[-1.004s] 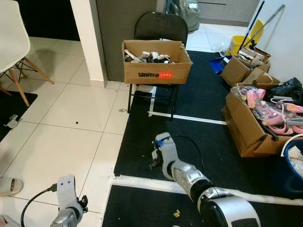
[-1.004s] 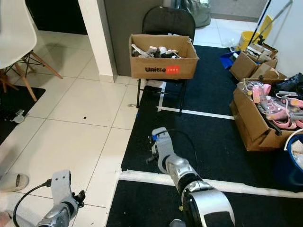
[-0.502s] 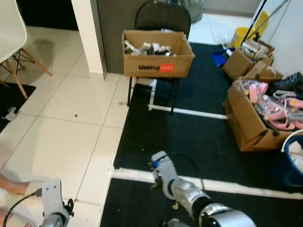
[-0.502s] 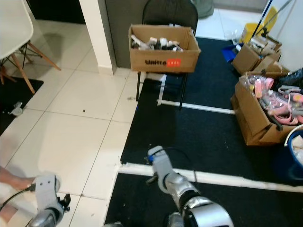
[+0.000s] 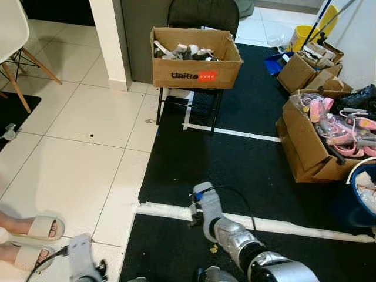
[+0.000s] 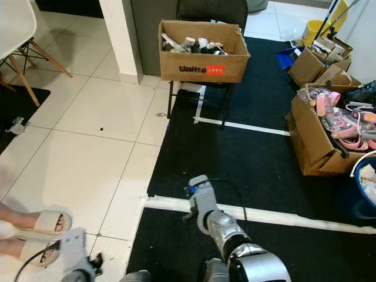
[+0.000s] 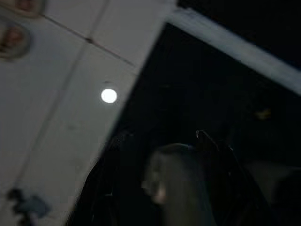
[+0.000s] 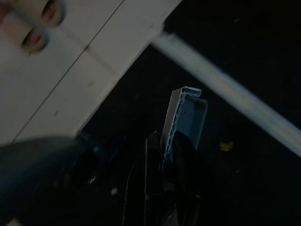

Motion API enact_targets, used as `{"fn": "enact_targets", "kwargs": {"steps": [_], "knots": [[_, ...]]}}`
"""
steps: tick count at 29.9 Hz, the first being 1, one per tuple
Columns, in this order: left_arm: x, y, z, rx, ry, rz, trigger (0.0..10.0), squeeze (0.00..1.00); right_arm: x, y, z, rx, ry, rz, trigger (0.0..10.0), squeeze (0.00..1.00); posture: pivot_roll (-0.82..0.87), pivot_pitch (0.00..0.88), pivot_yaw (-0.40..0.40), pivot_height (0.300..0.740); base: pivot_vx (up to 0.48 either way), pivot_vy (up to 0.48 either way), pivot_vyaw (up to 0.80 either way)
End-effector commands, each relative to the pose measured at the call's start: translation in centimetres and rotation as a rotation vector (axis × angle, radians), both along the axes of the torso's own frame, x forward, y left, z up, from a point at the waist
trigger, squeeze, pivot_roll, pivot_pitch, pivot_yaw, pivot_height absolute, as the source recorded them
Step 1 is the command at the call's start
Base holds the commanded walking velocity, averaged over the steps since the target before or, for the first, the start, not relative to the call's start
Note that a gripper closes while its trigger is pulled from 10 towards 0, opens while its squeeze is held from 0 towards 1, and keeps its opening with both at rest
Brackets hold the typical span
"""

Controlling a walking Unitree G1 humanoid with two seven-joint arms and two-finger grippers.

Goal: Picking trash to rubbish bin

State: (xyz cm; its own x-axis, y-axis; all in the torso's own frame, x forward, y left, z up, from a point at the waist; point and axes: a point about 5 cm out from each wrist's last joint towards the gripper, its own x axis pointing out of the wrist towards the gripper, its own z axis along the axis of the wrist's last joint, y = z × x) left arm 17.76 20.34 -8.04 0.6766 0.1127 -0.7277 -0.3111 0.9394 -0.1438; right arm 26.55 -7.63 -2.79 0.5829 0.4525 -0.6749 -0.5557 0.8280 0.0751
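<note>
- The right gripper (image 8: 162, 155) is carrying a flat pale-grey plastic strip (image 8: 186, 115); its two black fingers (image 8: 153, 165) are lying nearly together, pinching the strip's lower end, and the strip is standing up past the fingertips.
- Seen from the head camera, the right arm (image 5: 226, 226) is reaching forward low over the black mat (image 5: 247, 170), close to a white tape line (image 5: 294, 226) crossing it.
- A small yellowish scrap (image 8: 226, 146) is lying on the mat near the tape line, apart from the gripper; it is also showing just beside the right forearm (image 5: 214, 249).
- The left gripper (image 7: 160, 179) is hanging low over the mat's edge beside the white floor tiles (image 5: 76, 170); the wrist picture is too dark and blurred to tell how its fingers are set.
- A cardboard box (image 5: 197, 59) is sitting on a black folding chair (image 5: 202, 14); dark lettering reading roughly "Unitree", with a red patch beside it, is printed on its front.
- More open cartons (image 5: 311, 147) are standing along the right side, one holding pink items.
- A blue bin (image 5: 361, 197) is standing at the right edge, with pale items inside.
- A person's feet in pale slippers (image 5: 29, 238) are standing on the tiles at the robot's left.
</note>
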Motion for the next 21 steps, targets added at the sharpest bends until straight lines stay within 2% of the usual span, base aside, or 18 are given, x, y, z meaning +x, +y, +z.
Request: {"fn": "enact_targets", "kwargs": {"steps": [1, 5, 10, 14, 21], "knots": [[-0.92, 0.36, -0.46, -0.002, 0.048, 0.015, 10.0, 0.00, -0.25, -1.09, -0.46, -0.012, 0.034, -0.047, 10.0, 0.00, 0.13, 0.100, -0.046, 0.740, 0.000, 0.000, 0.00], [-1.67, 0.65, -0.78, -0.001, 0.083, 0.010, 10.0, 0.00, -0.52, -1.29, -0.72, 0.013, 0.061, -0.086, 10.0, 0.00, 0.14, 0.100, -0.048, 0.740, 0.000, 0.000, 0.00], [-1.75, 0.80, -0.79, -0.101, 0.049, 0.159, 10.0, 0.00, -0.30, -1.14, -0.55, 0.007, 0.052, -0.090, 10.0, 0.00, 0.15, 0.072, -0.047, 0.740, 0.000, 0.000, 0.00], [-1.72, 0.70, -0.81, -0.151, 0.034, 0.221, 10.0, 0.00, -0.08, -1.06, -0.38, -0.010, 0.043, -0.075, 10.0, 0.00, 0.16, 0.045, -0.055, 0.740, 0.000, 0.000, 0.00], [-1.01, 0.77, -0.52, -0.146, 0.028, 0.216, 10.0, 0.00, 0.37, -0.93, -0.03, -0.010, 0.038, -0.082, 10.0, 0.00, 0.16, 0.016, -0.055, 0.740, 0.000, 0.000, 0.00]]}}
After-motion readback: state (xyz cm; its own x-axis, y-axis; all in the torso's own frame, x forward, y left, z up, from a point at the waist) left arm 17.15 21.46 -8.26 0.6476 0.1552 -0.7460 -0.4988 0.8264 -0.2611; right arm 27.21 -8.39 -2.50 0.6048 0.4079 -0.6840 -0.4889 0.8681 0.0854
